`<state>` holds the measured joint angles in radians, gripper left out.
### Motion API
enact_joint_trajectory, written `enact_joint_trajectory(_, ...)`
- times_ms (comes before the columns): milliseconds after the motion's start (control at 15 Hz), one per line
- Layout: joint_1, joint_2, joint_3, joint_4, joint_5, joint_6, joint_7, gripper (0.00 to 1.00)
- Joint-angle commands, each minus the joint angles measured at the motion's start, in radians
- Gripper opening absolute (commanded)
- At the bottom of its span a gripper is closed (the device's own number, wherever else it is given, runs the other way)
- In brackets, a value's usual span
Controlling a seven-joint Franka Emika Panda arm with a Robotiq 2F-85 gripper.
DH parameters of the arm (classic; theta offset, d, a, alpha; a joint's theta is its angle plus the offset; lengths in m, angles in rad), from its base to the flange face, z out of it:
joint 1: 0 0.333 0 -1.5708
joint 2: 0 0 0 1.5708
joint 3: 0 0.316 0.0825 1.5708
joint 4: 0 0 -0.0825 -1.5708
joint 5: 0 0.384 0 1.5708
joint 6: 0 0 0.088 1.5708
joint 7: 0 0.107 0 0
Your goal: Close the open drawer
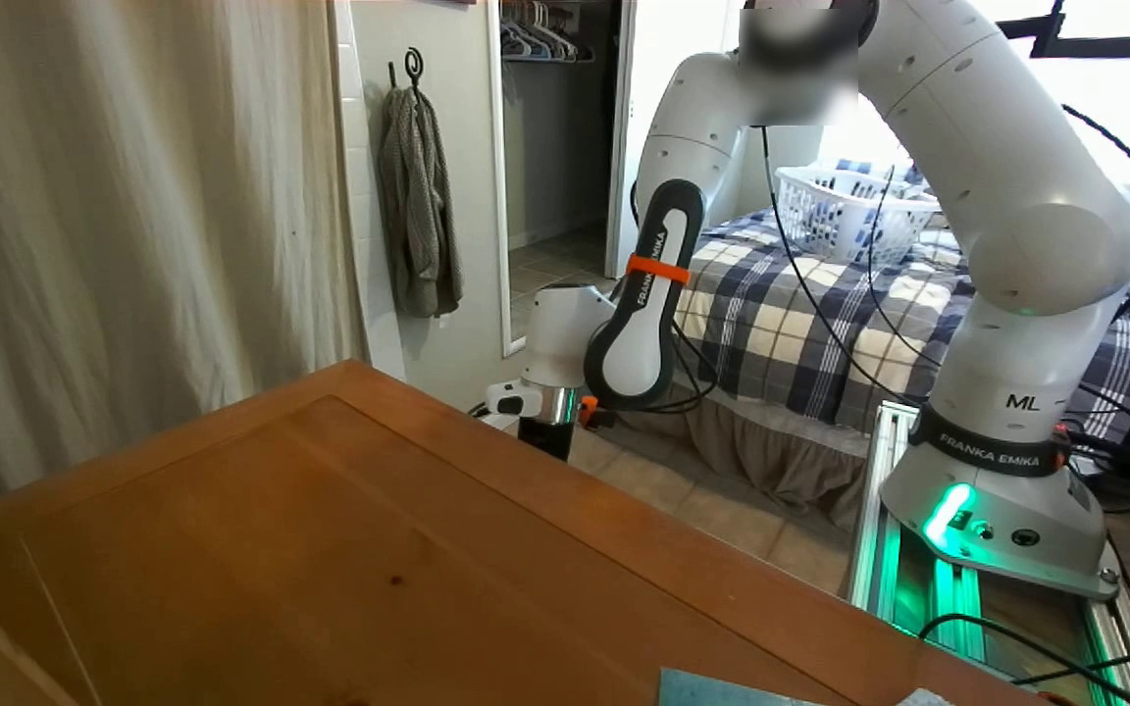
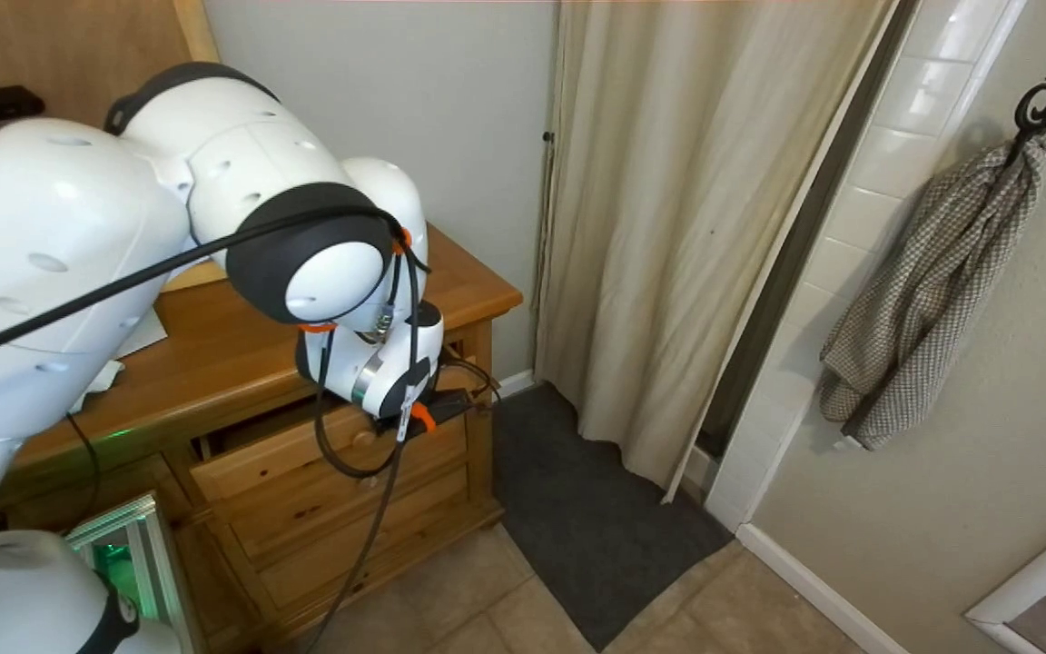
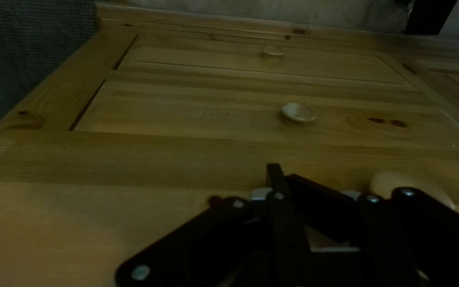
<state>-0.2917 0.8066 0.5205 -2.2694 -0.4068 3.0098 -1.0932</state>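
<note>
the drawer [image 2: 258,465] stands partly out beneath the front edge of the worktop [image 2: 232,343], toward the corner by the curtain [image 2: 659,272]; a dark gap shows between that edge and the drawer's front. the claw [image 3: 284,173] is beyond the front edge and lower than the worktop, its fingertips together in the wrist view; i cannot tell whether it touches the drawer. a white sheet [image 2: 145,336] lies on the worktop, partly behind the arm [image 2: 241,154].

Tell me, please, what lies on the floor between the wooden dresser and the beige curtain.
In an exterior view, a dark gray mat lies between them.
</note>
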Motion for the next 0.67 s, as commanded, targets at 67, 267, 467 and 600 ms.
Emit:
enact_joint_trajectory(67, 0.006, 0.026, 0.011, 0.025, 0.033, 0.030, -0.041, 0.01)
enact_joint_trajectory(267, -0.024, 0.062, 0.052, 0.044, 0.025, 0.072, -0.072, 0.01)
enact_joint_trajectory(467, -0.090, 0.144, 0.142, 0.070, 0.011, 0.110, -0.124, 0.01)
enact_joint_trajectory(600, -0.138, 0.215, 0.205, 0.093, 0.002, 0.099, -0.164, 0.01)
